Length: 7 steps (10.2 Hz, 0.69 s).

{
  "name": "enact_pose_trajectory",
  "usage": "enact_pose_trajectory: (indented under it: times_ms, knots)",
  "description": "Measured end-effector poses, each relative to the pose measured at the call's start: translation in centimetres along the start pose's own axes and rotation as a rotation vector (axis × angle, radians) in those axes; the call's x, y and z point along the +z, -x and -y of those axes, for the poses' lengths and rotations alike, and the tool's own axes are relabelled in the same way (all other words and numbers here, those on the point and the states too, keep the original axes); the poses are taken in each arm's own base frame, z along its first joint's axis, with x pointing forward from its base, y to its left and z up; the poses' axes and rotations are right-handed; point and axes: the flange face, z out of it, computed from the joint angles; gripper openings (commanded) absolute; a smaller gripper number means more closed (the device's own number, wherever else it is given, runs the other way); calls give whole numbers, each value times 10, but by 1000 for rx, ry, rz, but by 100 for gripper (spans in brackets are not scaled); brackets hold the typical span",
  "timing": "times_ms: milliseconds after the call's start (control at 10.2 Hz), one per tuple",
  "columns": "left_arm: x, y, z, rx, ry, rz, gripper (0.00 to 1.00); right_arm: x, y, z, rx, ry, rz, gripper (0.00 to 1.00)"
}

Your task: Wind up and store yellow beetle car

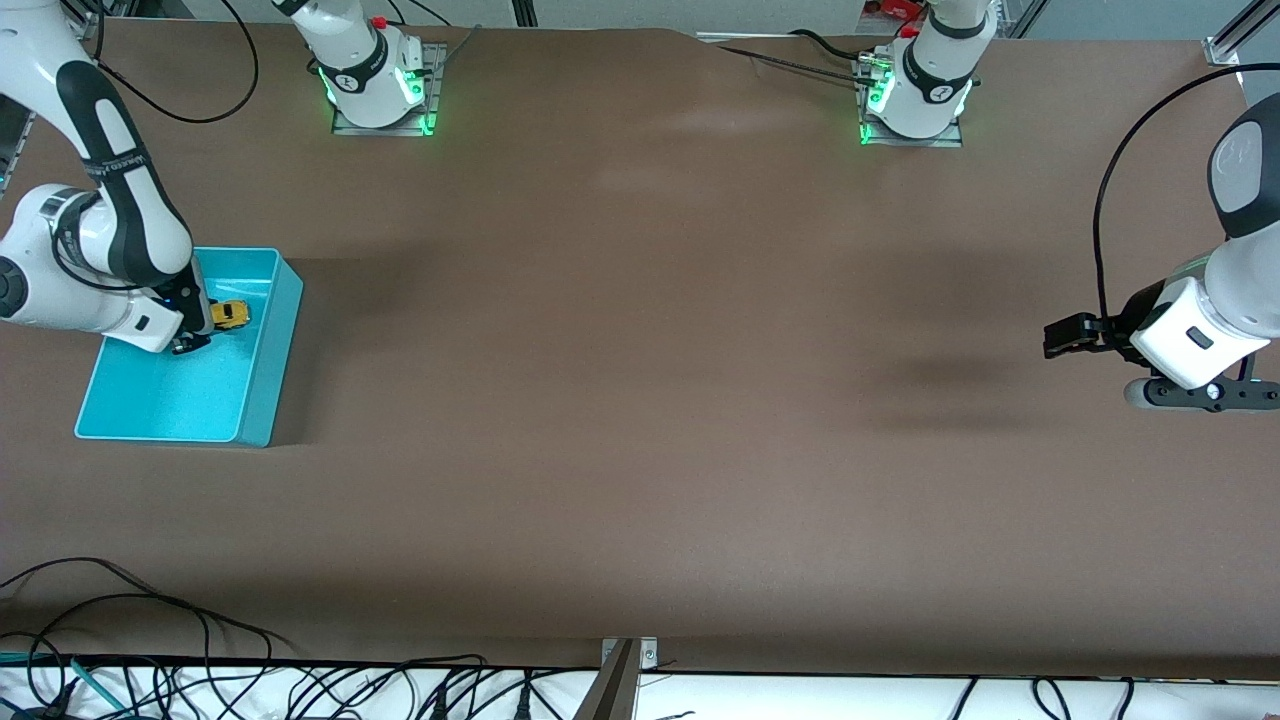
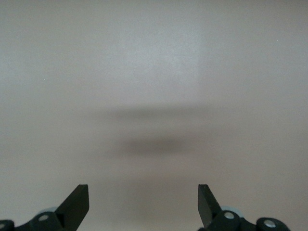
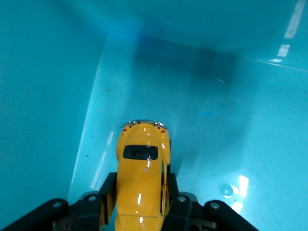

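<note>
Right tool: your right tool (image 1: 205,328) is inside the bin (image 1: 262,395), at the right arm's end of the worktop (image 1: 640,400), its fingers (image 3: 107,191) clamped on the car (image 1: 231,315).
Car: you see the yellow car (image 3: 142,178) pinched by its sides between the two dark fingers, its rounded body with a dark window and chrome bumper sticking out past the fingertips.
Car place: it is within the bin's walls, in the part of the bin farther from the front camera; whether its wheels touch the bin floor you cannot tell from either view.
Bin: teal, open-topped, rectangular, standing flat on the worktop; its glossy floor (image 3: 207,125) shows in the right wrist view with a shadow under the car.
Left tool: your left tool (image 1: 1062,335) hangs over bare brown worktop at the left arm's end, well apart from the bin; this arm waits.
Left tool state: its two dark fingertips (image 2: 77,204) stand wide apart with nothing between them, only plain worktop (image 2: 154,86) and a soft shadow below.
</note>
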Motion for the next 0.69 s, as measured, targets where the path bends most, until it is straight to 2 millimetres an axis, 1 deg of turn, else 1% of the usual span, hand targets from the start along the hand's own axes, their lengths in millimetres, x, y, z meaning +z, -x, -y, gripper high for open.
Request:
enact_pose_trajectory:
  times_ms: [196, 294, 392, 490, 686]
  knots:
    - [2, -1, 0, 0, 1, 3, 100, 0, 1, 0, 1, 1, -1, 0]
    - [2, -1, 0, 0, 1, 3, 100, 0, 1, 0, 1, 1, -1, 15]
    - [2, -1, 0, 0, 1, 3, 100, 0, 1, 0, 2, 1, -1, 45]
    - [2, -1, 0, 0, 1, 3, 100, -1, 2, 0, 3, 3, 0, 99]
    - [2, -1, 0, 0, 1, 4, 100, -7, 6, 0, 21, 3, -16, 100]
